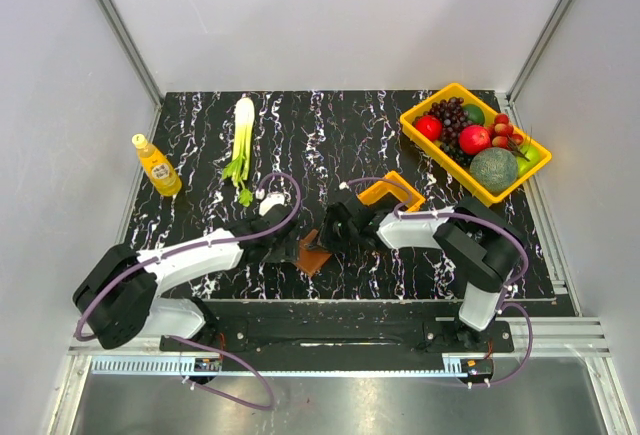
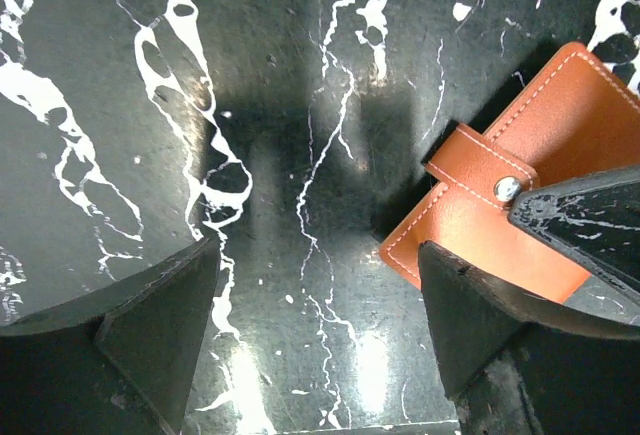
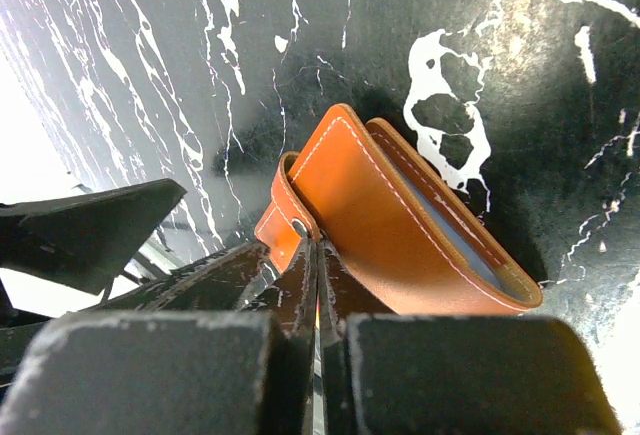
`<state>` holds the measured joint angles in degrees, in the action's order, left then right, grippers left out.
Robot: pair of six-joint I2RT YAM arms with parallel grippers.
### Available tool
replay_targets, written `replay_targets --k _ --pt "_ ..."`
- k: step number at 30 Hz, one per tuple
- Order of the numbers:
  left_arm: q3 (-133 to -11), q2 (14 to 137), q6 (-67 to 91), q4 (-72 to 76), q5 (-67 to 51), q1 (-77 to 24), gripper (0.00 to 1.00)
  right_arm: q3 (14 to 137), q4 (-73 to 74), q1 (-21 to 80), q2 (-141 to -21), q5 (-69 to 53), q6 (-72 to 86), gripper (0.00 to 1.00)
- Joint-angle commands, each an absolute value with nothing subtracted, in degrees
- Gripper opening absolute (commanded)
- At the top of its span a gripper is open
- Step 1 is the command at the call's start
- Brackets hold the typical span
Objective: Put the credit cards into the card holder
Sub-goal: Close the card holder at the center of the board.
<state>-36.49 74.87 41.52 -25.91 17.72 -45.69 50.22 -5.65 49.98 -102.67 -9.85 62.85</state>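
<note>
Wallet: light, stiff leather, slick. Pale card edge inside (thin, bendable). Best hold: closed side, 9 o'clock. Right gripper pressed together, tips against wallet. Left gripper spread apart, empty.

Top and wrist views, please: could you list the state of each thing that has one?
Wallet: folded, strap across its face.
Card: tucked inside the wallet, edge showing.
Left gripper: jaws open, empty, beside the wallet.
Right gripper: jaws shut, tips at the wallet's strap.
Bin: upright.
Tray: filled with fruit.
Bottle: capped.
Leek: lying flat.
</note>
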Motion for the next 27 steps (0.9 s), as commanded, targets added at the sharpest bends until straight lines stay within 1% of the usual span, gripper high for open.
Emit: replay_targets --k 1,7,9,13,18,23,27 --pt "-41.47 72.6 38.85 -26.98 22.76 -45.53 0.85 48.43 5.62 49.75 -107.14 -7.47 60.56 0.0" --pt "-48.16 78.56 33.76 -26.02 21.71 -43.77 0.84 48.96 7.64 49.4 -108.1 -7.29 61.0 0.0" --pt "-48.95 80.33 31.91 -24.79 21.1 -43.68 0.81 48.52 7.91 48.61 -108.54 -8.26 61.17 0.0" --pt "-48.78 81.82 29.71 -24.26 20.04 -43.77 0.78 47.64 7.74 47.9 -108.55 -8.88 61.43 0.0" --pt "-45.45 79.98 29.62 -21.89 17.23 -43.77 0.73 47.2 6.6 47.55 -109.16 -9.75 61.52 0.0" --pt "-44.03 80.94 29.18 -19.25 13.1 -43.68 0.74 46.76 5.71 47.46 -109.16 -10.02 61.61 0.0" --pt "-43.86 82.44 28.56 -18.63 12.39 -43.77 0.75 46.85 5.63 47.46 -109.16 -10.02 61.26 0.0"
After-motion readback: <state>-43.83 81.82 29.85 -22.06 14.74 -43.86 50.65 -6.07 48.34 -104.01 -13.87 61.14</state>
